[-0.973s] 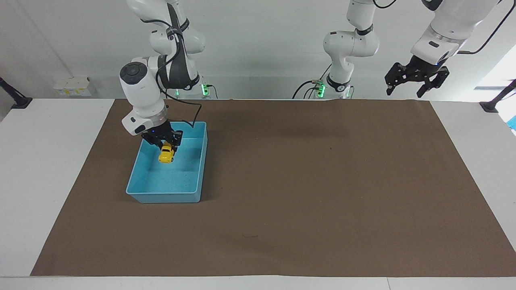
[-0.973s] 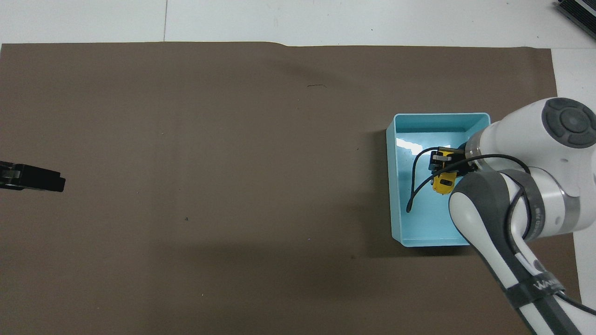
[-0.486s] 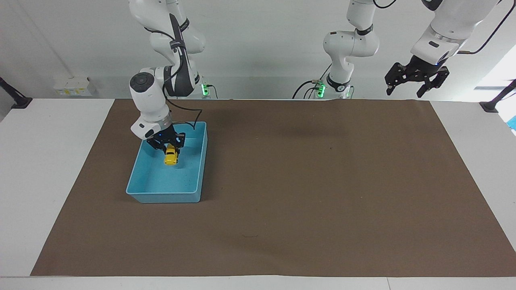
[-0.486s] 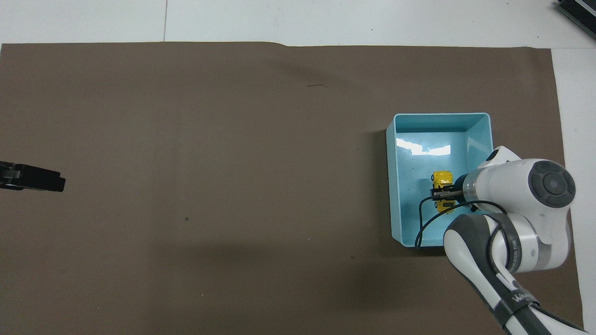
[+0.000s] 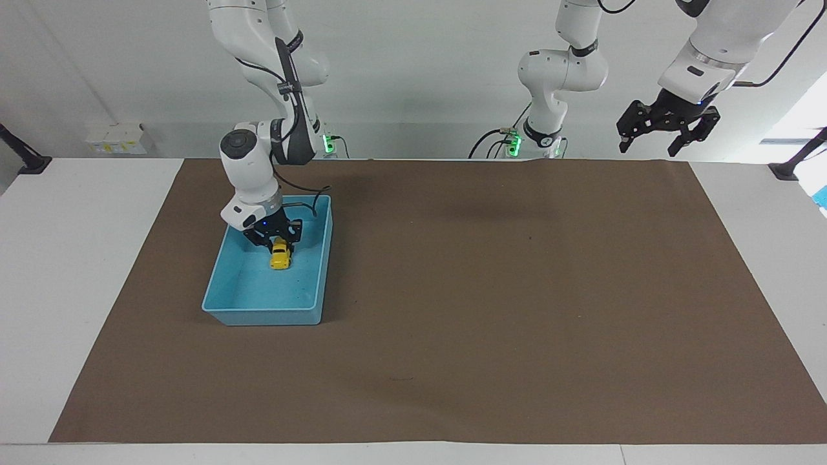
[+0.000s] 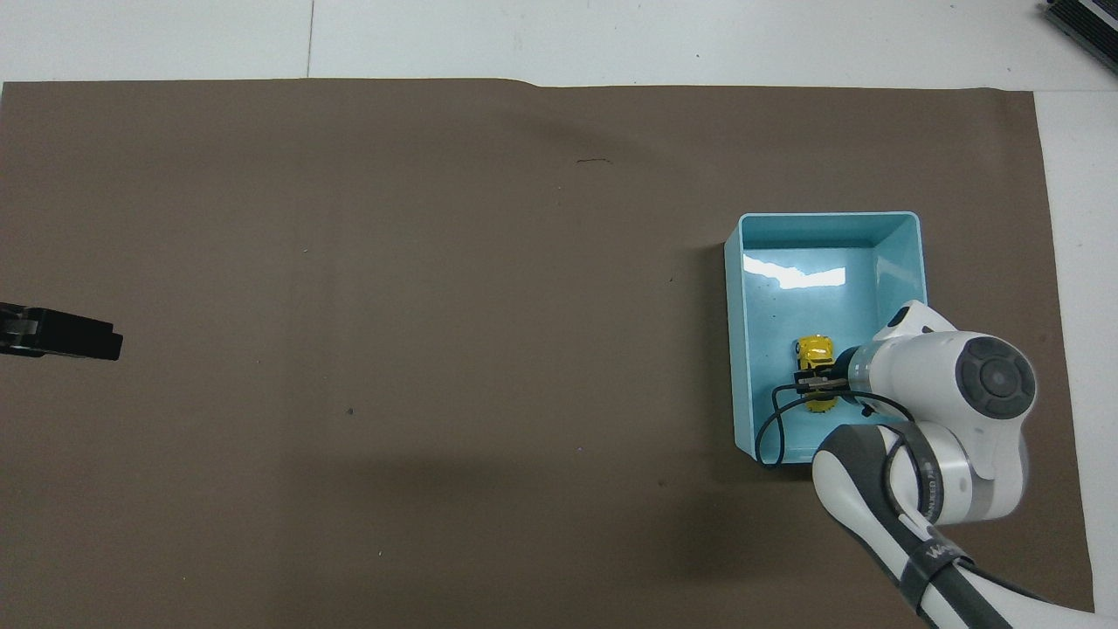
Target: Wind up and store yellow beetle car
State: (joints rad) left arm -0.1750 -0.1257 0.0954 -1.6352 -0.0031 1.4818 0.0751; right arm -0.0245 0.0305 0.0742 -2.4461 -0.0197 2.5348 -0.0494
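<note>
The yellow beetle car (image 5: 280, 258) is down inside the light blue bin (image 5: 261, 317), in the half nearer to the robots, at or just above the bin's floor. My right gripper (image 5: 276, 245) reaches down into the bin and is opening around the car's end nearer to the robots. In the overhead view the car (image 6: 817, 350) shows in the bin (image 6: 732, 349) under the right gripper (image 6: 817, 383), and part of it is hidden by the fingers. My left gripper (image 5: 648, 146) waits open and empty, raised high at the left arm's end of the table; it also shows in the overhead view (image 6: 65, 334).
A brown mat (image 5: 491, 290) covers most of the white table (image 5: 77, 258). The bin stands on the mat toward the right arm's end. A black cable (image 6: 769, 437) from the right wrist hangs into the bin.
My right gripper has lowered the car deeper into the bin and drawn it nearer to the robots. The left arm has not moved.
</note>
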